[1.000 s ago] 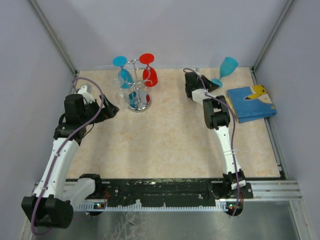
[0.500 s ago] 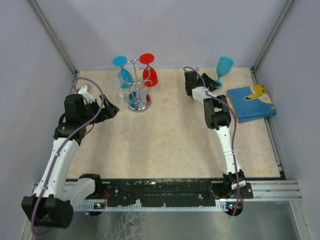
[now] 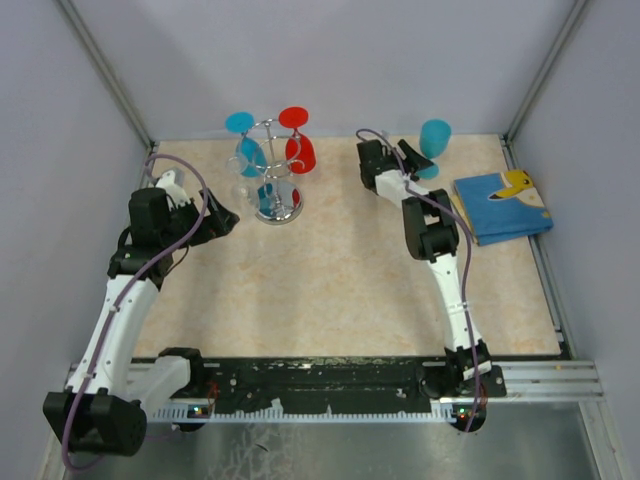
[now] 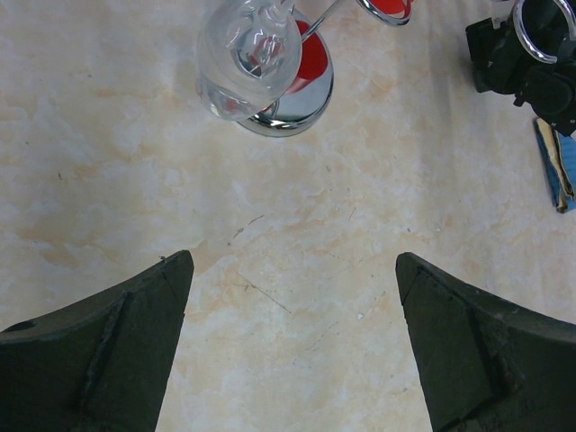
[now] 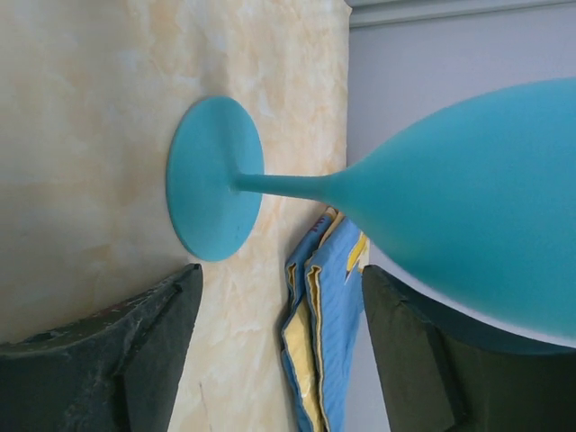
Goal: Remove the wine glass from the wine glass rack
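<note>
Standing upright near the back right corner of the table [image 3: 330, 280], the freed teal wine glass [image 3: 435, 138] is well apart from the wine glass rack [image 3: 280, 208].

**Top view**
- Open room: bare tabletop across the middle and front; walls close on three sides.
- Wine glass rack, back left of centre, carries a red glass [image 3: 298, 150], a hung teal glass [image 3: 247, 152] and a clear glass [image 3: 243, 188], all bowl-down.
- Right gripper [image 3: 412, 155] sits just beside the teal wine glass, on its left.
- Left gripper [image 3: 225, 218] is near the rack, left of it, not touching.
- Folded blue cloth [image 3: 500, 205] lies by the right edge.
- Change: a second ago the teal wine glass leaned, tipped out from the right gripper; it now stands straight, and that gripper has shifted left.

**Left wrist view**
- Left gripper [image 4: 292, 259]: fingers spread wide, nothing between them — bare table below.
- Clear glass [image 4: 250, 58] hangs over the chrome base of the wine glass rack [image 4: 290, 121].

**Right wrist view**
- Right gripper [image 5: 277, 270]: fingers parted, grasping nothing.
- Teal wine glass [image 5: 450, 207]: foot flat on the table, stem lying beyond the fingertips.
- Folded blue cloth [image 5: 328, 342] lies behind it.
</note>
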